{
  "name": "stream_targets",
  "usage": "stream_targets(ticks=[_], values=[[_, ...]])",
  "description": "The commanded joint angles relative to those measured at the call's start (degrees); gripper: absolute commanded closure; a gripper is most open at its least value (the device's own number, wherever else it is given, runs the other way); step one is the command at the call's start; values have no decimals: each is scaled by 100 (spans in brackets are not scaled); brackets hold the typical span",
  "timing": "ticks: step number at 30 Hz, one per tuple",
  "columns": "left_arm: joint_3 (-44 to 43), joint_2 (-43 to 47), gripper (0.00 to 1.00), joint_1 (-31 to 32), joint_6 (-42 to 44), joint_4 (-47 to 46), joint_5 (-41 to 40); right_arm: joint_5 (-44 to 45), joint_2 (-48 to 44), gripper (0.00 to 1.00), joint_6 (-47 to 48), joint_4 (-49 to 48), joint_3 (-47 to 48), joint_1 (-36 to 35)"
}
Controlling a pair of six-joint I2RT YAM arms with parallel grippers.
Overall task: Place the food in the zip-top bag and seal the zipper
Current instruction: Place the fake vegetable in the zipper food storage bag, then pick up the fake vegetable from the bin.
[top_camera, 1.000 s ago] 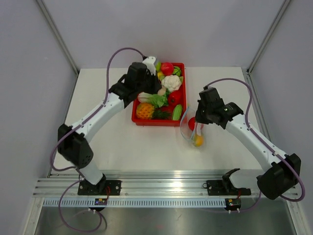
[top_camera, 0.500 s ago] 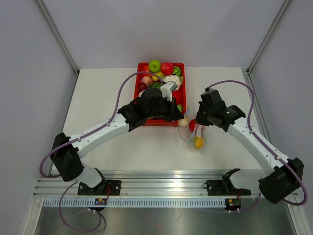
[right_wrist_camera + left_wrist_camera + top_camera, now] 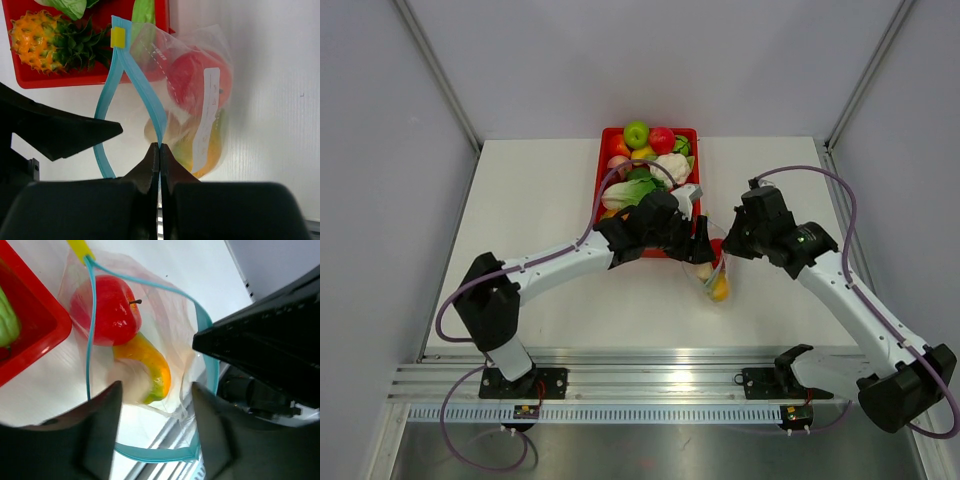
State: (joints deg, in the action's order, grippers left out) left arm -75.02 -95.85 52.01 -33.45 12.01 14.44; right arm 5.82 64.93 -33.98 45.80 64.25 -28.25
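Left end effector (image 3: 156, 386) hangs with its two fingers apart and nothing between them, directly over the open mouth of the zip-top bag (image 3: 175, 335). Under it, inside the bag, lies a pale piece (image 3: 127, 385), so blurred that I cannot tell what food it is. Beside it are a mango (image 3: 152, 365), orange-yellow with a green end, and a red apple (image 3: 102, 310).

Right end effector (image 3: 159, 146) is closed on the zipper (image 3: 142, 92). It pinches one teal strip while the other strip bows away from it. In its wrist view a white label (image 3: 207, 115) on the bag hides part of the food.

The bag is over the bench (image 3: 530, 200), just beside the near right corner of the red tray (image 3: 599, 170). In the top view the left arm covers the near part of the tray. At the tray's far end a green apple (image 3: 636, 133) and a cauliflower (image 3: 670, 167) show. A pineapple (image 3: 37, 32) lies in the tray's near part.
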Motion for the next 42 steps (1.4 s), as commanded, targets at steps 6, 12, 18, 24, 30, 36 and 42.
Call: stream_targets(ticks=[6,12,18,24,30,36,42], values=[[-653,356,23,46,408,310,192,-20,-226,100,-109,8,-141,-14],[-847,1024,37,-59,945,934,-757,41,-279,100,-118,52,-167,-14],[-934,1157,16,-709,972,1426,-1276,50,-340,100,-109,61,-220,-14],[-1567,517,12,-1333,1709,2358,-2023,68,-349,100,-127,61,-272,-14],[-2753,-800,22,-1939,2255,3342,-2902,94,-323,100,-127,52,-281,-14],[-4264,-2041,31,-2511,2273,3773,-3061,112,-139,100,-74,-1,-229,-14],[-5521,-3263,33,-2696,2519,3923,-3298,182,266,100,40,-62,-88,-5]])
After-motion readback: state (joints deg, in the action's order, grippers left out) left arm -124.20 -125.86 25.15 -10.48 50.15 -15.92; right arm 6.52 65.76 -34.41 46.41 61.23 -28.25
